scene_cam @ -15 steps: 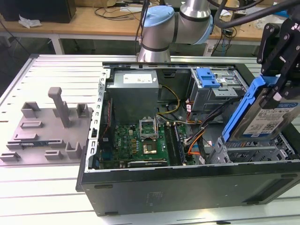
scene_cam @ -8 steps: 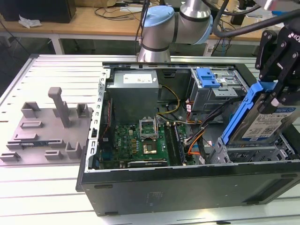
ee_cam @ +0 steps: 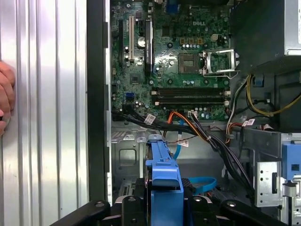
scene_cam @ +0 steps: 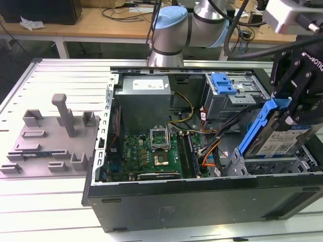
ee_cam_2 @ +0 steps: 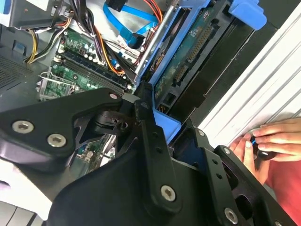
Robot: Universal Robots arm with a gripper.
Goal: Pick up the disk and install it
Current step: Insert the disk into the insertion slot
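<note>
Gripper (scene_cam: pixel 288 107) clamped on the disk (scene_cam: pixel 276 138) at its upper end, by the blue rail. Disk hangs tilted under the fingers, lower end w/in the drive cage (scene_cam: pixel 237 164) at the exterior view's right of the PC case (scene_cam: pixel 192 201).

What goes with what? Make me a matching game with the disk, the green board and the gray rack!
Things:
1. disk
2. green board
3. gray rack

Places:
A. on the table, outside the case
B. gripped in the claw
C. flat inside the case

Pairs: 1-B, 2-C, 3-A.
</note>
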